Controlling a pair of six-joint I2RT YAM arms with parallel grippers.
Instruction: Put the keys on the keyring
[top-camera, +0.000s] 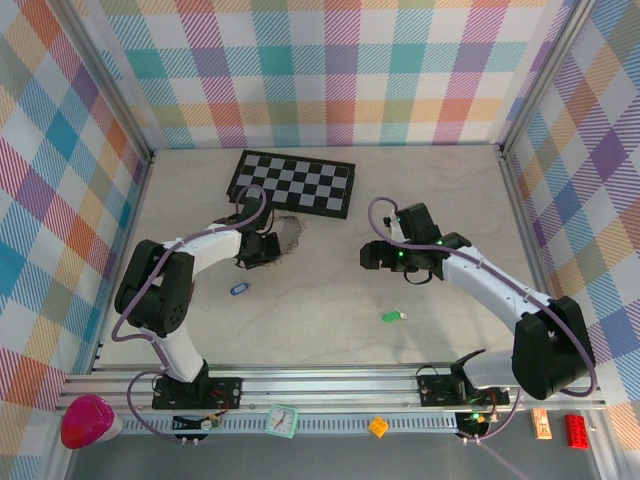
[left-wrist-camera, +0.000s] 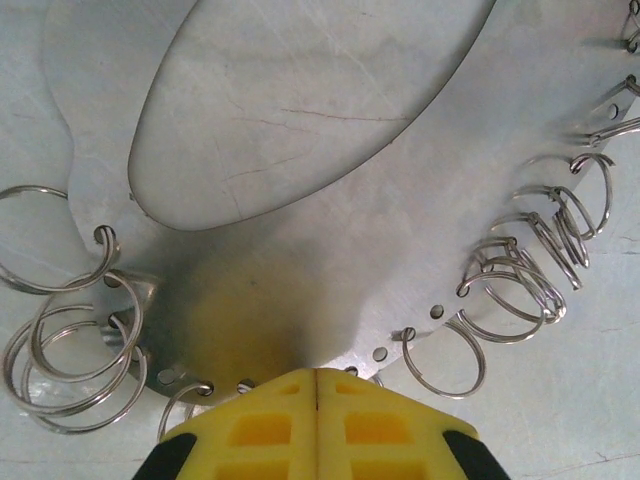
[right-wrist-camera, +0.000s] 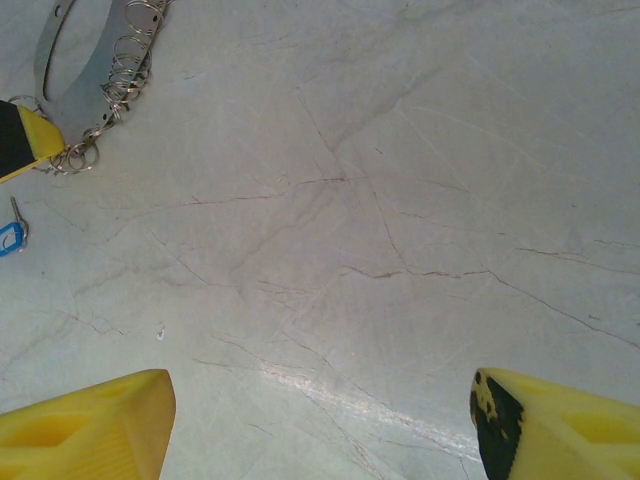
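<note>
The left hand (left-wrist-camera: 315, 390) has its two yellow fingers pressed together. They seem to be pinching the near rim of the keyring (left-wrist-camera: 340, 270), though the contact itself is hidden under the fingertips. The keyring is a large flat grey metal loop, its edge punched with holes that carry many small wire split rings (left-wrist-camera: 515, 290). It lies flat on the pale marbled tabletop (top-camera: 330, 290), just in front of the black-and-white chequered board (top-camera: 292, 182). On the near side of the left arm lies the small key with a blue plastic head (top-camera: 238, 289), apart from the keyring. The right hand (right-wrist-camera: 320, 430) is over bare tabletop with its yellow fingers spread wide, holding nothing. The small key with a green plastic head (top-camera: 391, 316) lies closer to the arm bases than the right hand, well apart from the keyring.
</note>
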